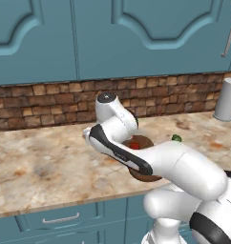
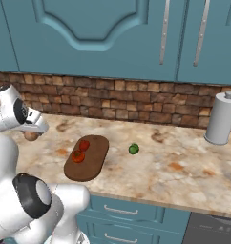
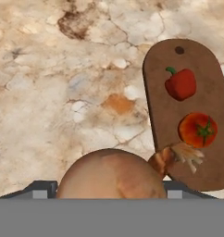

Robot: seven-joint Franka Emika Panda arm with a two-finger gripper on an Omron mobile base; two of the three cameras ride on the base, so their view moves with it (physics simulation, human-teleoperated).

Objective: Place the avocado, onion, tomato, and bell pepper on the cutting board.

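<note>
Hand view: onion [image 3: 111, 173] sits right at the bottom, between the two finger tips [image 3: 40, 189], one dark tip on each side. Jaws are partly spread and pinching the onion; its dried root tuft points toward the board [image 3: 188, 111]. In the right base view the onion [image 2: 31, 136] shows just under the hand, low over the counter [image 2: 174, 167], near the wall side, left of the board [image 2: 87, 157].

Board lies on the counter near the front edge, long axis running front to back. On it: tomato [image 2: 78, 156] toward the near end, pepper [image 2: 84, 145] just beyond it, close together; cannot tell if they touch. Hand view has the same pair, tomato [image 3: 198, 129] and pepper [image 3: 181, 83], with a small hole at the board's far end.

Left base view: the arm covers most of the board [image 1: 146, 142]; a bit of red pepper [image 1: 134, 144] shows on it.

Avocado [image 2: 133, 149] is on the counter right of the board, apart from it, off the board. It also peeks out behind the arm in the left base view [image 1: 176, 138].

Farther back: paper towel roll [image 2: 221, 119] at the right, by the brick backsplash [image 2: 136, 102]. Teal cabinets [image 2: 112, 33] above.
</note>
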